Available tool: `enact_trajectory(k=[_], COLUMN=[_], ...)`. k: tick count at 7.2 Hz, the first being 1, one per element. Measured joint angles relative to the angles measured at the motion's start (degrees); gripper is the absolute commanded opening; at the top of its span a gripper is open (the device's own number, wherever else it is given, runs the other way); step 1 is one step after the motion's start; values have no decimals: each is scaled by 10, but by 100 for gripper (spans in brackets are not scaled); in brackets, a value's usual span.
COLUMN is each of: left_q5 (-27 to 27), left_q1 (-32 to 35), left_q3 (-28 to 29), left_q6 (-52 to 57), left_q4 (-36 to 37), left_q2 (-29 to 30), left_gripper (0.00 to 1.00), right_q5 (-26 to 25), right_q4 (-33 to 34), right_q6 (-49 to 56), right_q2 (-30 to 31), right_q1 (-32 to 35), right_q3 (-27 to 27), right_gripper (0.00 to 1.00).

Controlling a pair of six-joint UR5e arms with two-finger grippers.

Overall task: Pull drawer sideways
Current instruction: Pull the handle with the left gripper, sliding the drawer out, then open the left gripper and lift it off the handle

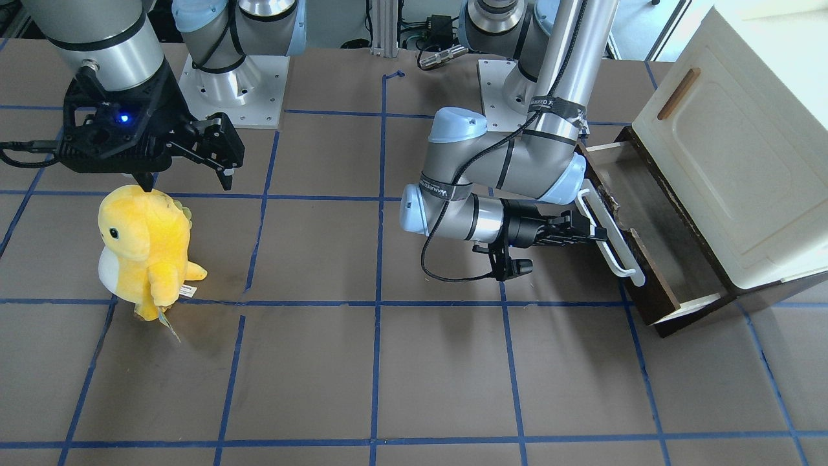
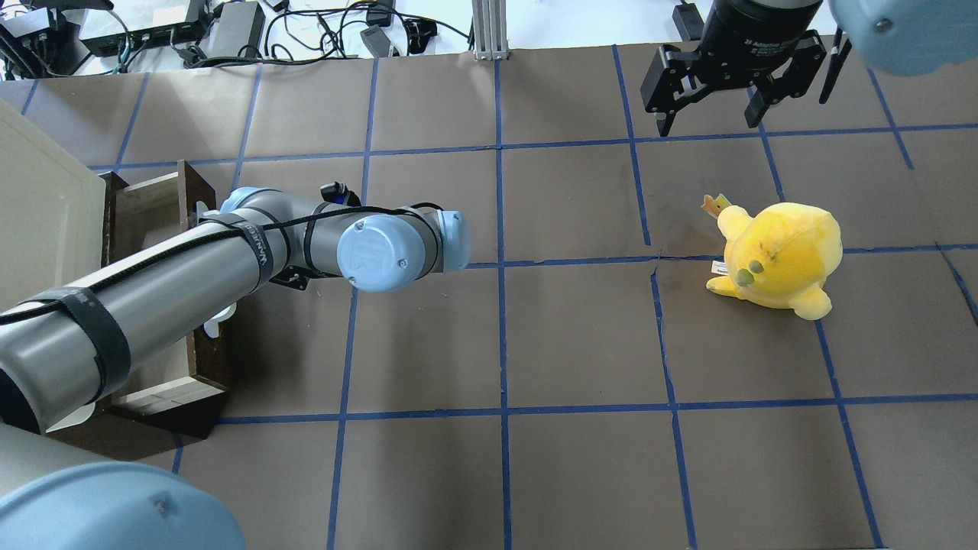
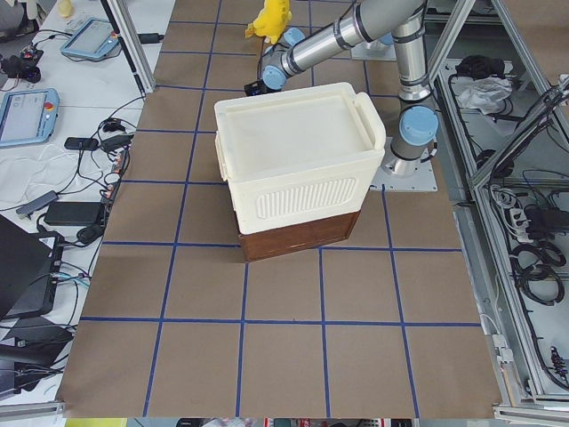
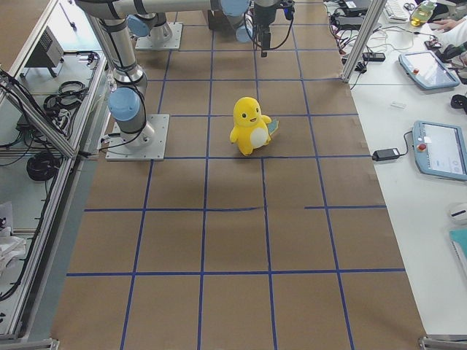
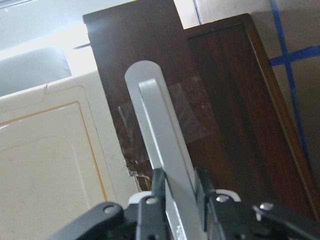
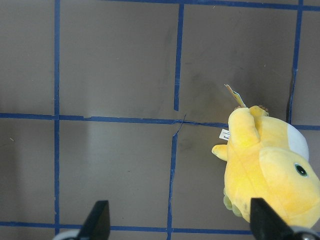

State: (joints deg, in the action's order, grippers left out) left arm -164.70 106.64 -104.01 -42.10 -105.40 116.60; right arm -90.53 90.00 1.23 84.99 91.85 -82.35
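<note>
Robotics lab: blue-taped grid table [image 4: 233, 240]; teach pendants [image 4: 440, 149]; cable clutter [image 2: 306, 34].

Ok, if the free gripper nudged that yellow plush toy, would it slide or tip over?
Probably tip: the yellow plush toy stands upright on small feet under a big head, so it looks top-heavy. It seems soft and light, so it would likely squash a little against the open right gripper.
</note>
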Motion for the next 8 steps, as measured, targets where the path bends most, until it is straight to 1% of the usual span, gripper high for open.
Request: enact_trajectory(k=[1,2,3,7,8], left_q5=[-1,-1,-2,8,38], left_q1=[0,0,0,0,0], left_q3=[0,-1,-1,4,19], left_q6=[0,0,0,5,27], left_q4=[0,-1,-2,0,3], left_q2=[0,0,0,-11,-21], left_gripper=[50,76,100,100,100], right_q5=[0,0,0,0,0], right_q4=[0,0,0,0,0], right_q6=[0,0,0,0,0], right_q2=[0,0,0,0,0], right_q1=[0,0,0,0,0], right_q3=[0,0,0,0,0], right_gripper=[100,100,100,100,100])
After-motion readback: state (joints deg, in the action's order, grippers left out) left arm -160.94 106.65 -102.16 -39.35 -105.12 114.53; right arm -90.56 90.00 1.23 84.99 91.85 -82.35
